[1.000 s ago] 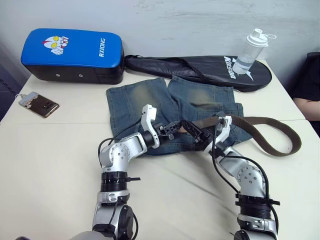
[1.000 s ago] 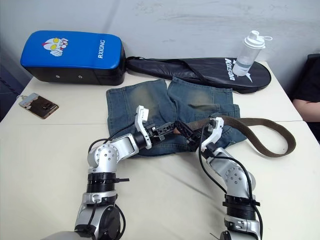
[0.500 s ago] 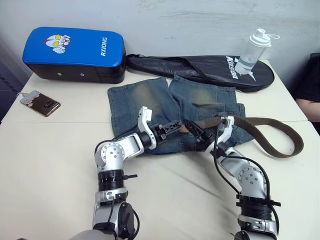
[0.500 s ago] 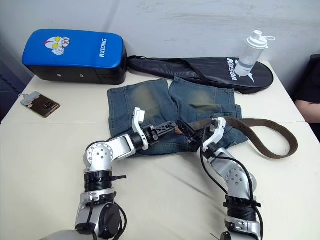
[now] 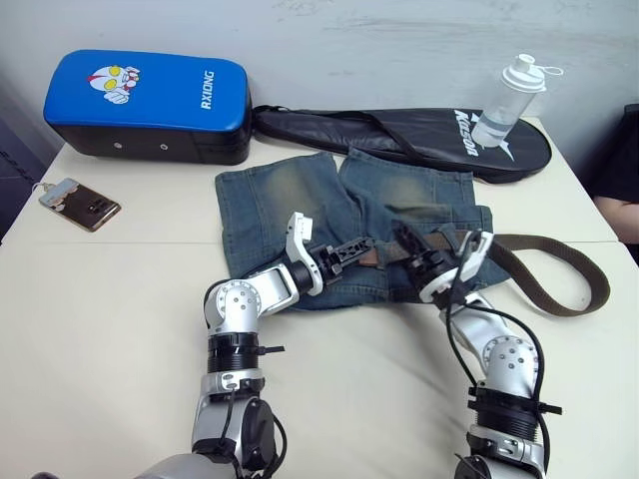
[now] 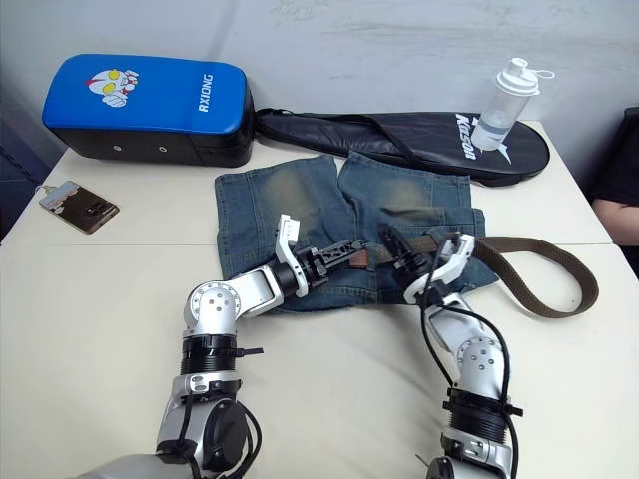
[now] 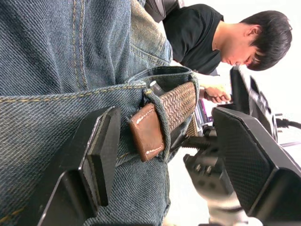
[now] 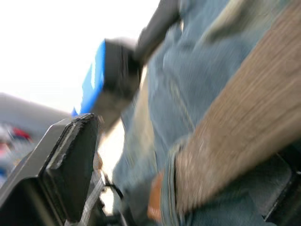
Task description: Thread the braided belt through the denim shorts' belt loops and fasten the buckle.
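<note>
- The shorts (image 5: 339, 225) lie flat at the centre of the table (image 5: 100, 329), waistband toward the lower edge of the frame, legs pointing to the upper edge.
- The belt (image 5: 559, 261) runs mostly left to right: from the waistband it sweeps out to the right side of the frame in a long loop that curves back toward the shorts.
- In the left wrist view its leather-tipped end (image 7: 148, 134) pokes out through a belt loop (image 7: 161, 123).
- The left gripper (image 5: 351, 253) has its fingers partly spread, one finger (image 7: 101, 155) against the denim beside the belt tip, nothing clamped.
- The right gripper (image 5: 411, 249) is also spread, fingers on either side of the belt at the waistband; I cannot tell whether it grips it.
- Both forearms reach up from the bottom of the frame, elbows bent, angled inward so the grippers face each other over the waistband.
- A person in a black shirt (image 7: 197, 35) sits beyond the table.
</note>
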Tool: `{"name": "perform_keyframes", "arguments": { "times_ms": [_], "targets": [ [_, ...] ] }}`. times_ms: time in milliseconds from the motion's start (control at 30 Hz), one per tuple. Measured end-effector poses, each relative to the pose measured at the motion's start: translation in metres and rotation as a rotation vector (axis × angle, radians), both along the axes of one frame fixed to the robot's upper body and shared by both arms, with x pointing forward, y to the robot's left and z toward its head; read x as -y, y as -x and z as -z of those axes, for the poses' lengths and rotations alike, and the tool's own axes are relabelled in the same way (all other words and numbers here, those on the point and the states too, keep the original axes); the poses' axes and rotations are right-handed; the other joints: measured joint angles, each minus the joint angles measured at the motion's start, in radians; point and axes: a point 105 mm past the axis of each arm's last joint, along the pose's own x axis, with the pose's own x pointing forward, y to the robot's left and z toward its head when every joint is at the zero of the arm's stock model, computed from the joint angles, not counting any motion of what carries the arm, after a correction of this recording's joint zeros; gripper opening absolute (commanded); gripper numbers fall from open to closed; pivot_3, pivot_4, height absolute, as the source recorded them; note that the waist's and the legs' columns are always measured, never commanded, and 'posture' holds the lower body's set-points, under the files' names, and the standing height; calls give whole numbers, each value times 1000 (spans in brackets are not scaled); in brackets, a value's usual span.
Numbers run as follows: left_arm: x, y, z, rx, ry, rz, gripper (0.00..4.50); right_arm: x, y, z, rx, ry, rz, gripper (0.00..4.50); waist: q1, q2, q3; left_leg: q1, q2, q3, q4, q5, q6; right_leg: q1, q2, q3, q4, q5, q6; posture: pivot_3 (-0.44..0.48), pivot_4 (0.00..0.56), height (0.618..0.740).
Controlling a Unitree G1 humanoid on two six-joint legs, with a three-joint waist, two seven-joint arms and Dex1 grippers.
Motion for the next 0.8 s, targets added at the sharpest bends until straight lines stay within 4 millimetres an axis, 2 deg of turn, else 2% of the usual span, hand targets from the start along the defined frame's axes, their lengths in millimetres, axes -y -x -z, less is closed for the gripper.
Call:
{"name": "perform_keyframes", "arguments": {
  "times_ms": [133,367,467,667,800],
  "targets": [
    [1,0,2,-12,7,3,3418,14,0,-5,0,-78,39,4500,-1,0,0,-1,0,0,-1,0,0,0,1,0,1,0,0,0,150,740],
    [3,0,3,-16,13,8,3418,9,0,-5,-8,-86,22,4500,-1,0,0,-1,0,0,0,0,1,0,2,0,1,0,0,0,150,740],
    [5,0,3,-16,8,17,2591,8,0,-5,-8,-86,22,4500,0,1,0,-1,0,0,0,0,1,0,2,0,1,0,0,0,150,740],
    [17,3,5,-23,-12,66,35,4,1,-1,-20,-79,9,4500,-1,1,0,-1,0,0,0,0,1,0,2,-1,1,0,1,0,150,740],
    [19,3,5,-18,-13,67,35,2,2,2,-28,-73,2,4500,-1,1,0,-1,0,0,0,1,1,0,2,0,2,0,1,0,150,740]
  ]
}}
